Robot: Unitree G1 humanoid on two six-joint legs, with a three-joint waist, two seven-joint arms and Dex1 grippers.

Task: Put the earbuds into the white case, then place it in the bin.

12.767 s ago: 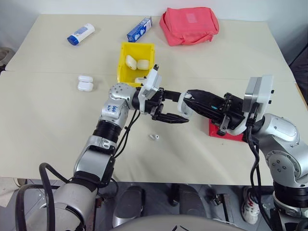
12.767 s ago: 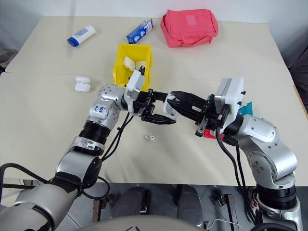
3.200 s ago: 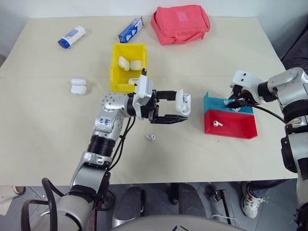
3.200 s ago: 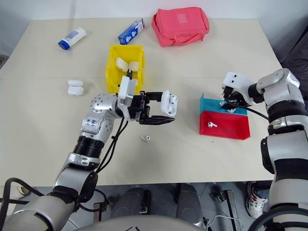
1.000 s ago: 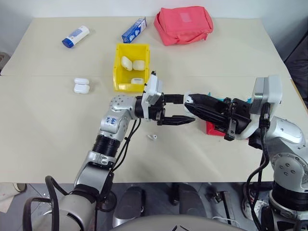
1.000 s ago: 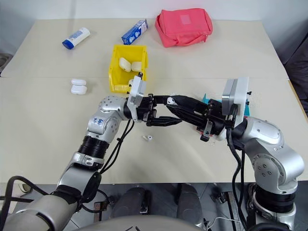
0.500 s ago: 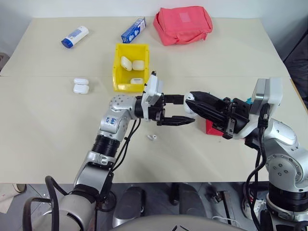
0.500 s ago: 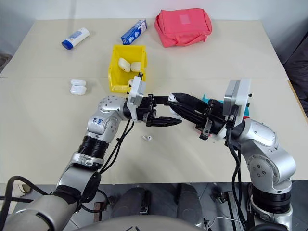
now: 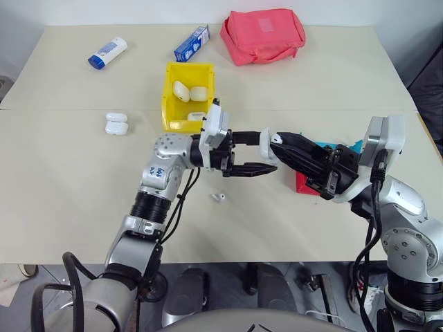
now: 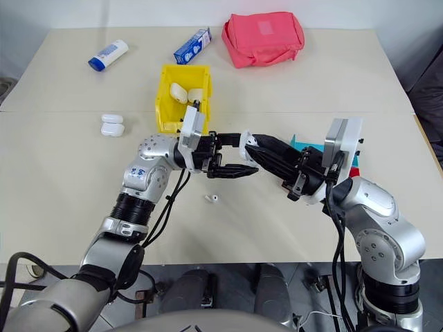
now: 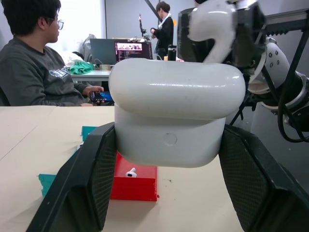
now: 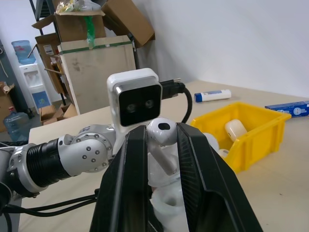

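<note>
My left gripper [image 9: 266, 150] is shut on the white case [image 11: 169, 116] and holds it above the table's middle. In the right wrist view the case's open top [image 12: 166, 205] shows just below an earbud. My right gripper [image 9: 277, 140] reaches in from the right and is shut on that earbud [image 12: 162, 140], right above the case. A second earbud [image 9: 220, 198] lies loose on the table under the left gripper. Another earbud [image 11: 129, 172] rests in the red tray. The yellow bin [image 9: 169, 97] stands behind the left arm with some white cases in it.
The red and teal tray [image 9: 303, 182] sits partly hidden behind my right gripper. One open white case lies at the left. A blue-capped tube [image 9: 107, 52], a blue box [image 9: 192, 43] and a red pouch [image 9: 263, 34] line the far edge. A person [image 11: 34, 63] sits beyond the table.
My right gripper has turned slightly while keeping the earbud at the case. The left gripper and the case have shifted slightly.
</note>
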